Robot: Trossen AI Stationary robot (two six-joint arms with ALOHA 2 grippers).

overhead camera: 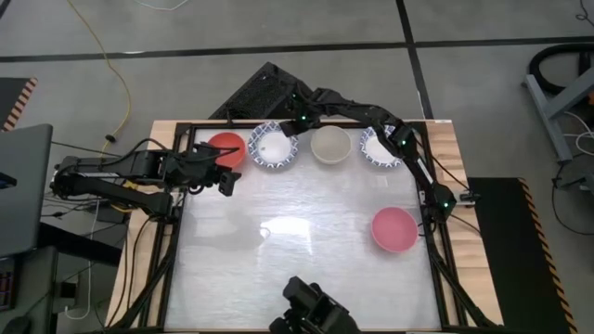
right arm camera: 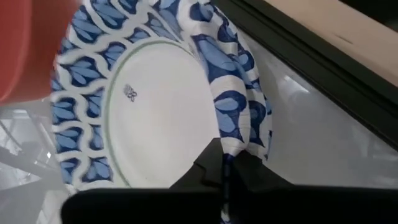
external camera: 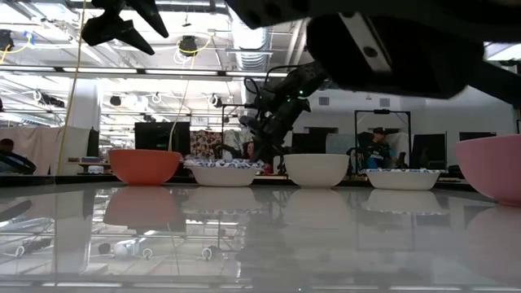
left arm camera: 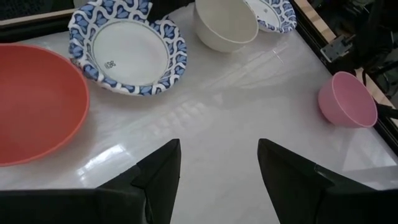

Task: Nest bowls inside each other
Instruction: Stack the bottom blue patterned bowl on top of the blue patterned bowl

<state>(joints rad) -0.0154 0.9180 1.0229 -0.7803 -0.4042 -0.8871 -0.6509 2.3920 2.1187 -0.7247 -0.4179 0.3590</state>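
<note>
Along the table's far edge stand a red bowl (overhead camera: 225, 148), a white bowl with a blue-patterned rim (overhead camera: 273, 147), a plain cream bowl (overhead camera: 330, 145) and a second blue-rimmed bowl (overhead camera: 379, 148). A pink bowl (overhead camera: 393, 228) sits alone near the right edge. My right gripper (right arm camera: 224, 171) reaches in over the far edge and is shut on the first blue-rimmed bowl (right arm camera: 149, 112). My left gripper (left arm camera: 217, 174) hangs open above the table, just nearer than the red bowl (left arm camera: 31, 99), with nothing between its fingers. My right gripper pinches the blue-patterned rim (right arm camera: 231, 134) of the bowl between its two fingers, on the bowl's far right side. The fingers come from the far side, slanting down. In the low view the bowl (external camera: 224, 172) rests upright with its base on the table.
A black frame (overhead camera: 436, 223) runs round the white table top. The middle and near part of the top is bare, glossy surface. A dark camera mount (overhead camera: 311, 311) stands at the near edge. People and desks show in the room beyond the far edge.
</note>
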